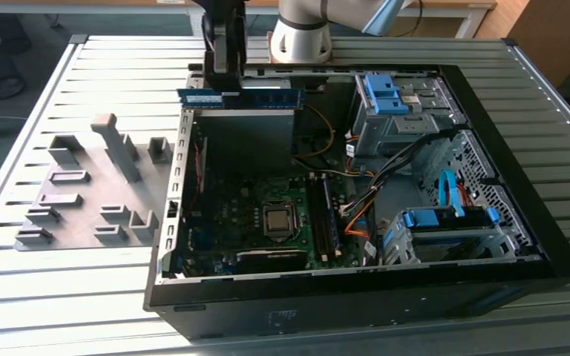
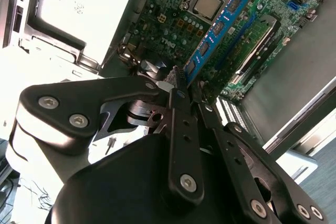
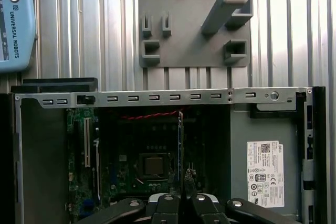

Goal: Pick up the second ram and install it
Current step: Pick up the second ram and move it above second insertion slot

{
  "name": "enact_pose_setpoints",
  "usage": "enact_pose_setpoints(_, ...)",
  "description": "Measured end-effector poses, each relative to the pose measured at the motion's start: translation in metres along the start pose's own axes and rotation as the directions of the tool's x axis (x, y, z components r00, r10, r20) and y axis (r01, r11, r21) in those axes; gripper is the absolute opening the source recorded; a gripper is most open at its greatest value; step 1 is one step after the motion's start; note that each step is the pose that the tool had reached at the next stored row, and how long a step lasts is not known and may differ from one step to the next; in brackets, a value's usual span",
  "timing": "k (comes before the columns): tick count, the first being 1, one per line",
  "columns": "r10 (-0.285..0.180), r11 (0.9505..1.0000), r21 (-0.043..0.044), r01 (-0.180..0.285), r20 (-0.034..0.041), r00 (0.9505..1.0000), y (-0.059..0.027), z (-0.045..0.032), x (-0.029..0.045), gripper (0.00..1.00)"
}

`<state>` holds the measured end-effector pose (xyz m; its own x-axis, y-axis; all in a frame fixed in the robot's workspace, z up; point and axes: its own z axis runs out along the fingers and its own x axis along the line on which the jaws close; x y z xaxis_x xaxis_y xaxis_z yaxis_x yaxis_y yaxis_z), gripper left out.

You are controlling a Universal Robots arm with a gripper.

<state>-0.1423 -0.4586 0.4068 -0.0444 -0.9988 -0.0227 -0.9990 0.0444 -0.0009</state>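
Second ram (image 1: 240, 97), white label on it, hangs clamped in the jaws (image 2: 176, 85) above the open computer case (image 1: 522, 222).

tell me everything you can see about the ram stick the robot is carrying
The second ram is a long, thin blue circuit board with a row of black chips and a small white label. The hand is shut near the middle of it, holding it in the air above the open computer case, over the motherboard and touching nothing else. In the exterior view it lies level, near the case's far wall.
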Motion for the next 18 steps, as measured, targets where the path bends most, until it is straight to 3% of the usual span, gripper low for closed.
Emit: enact_pose_setpoints(18, 0.0, 1.0, 0.0, 0.0, 0.0, 1.0, -0.0038, 0.0, -0.0002, 0.15)
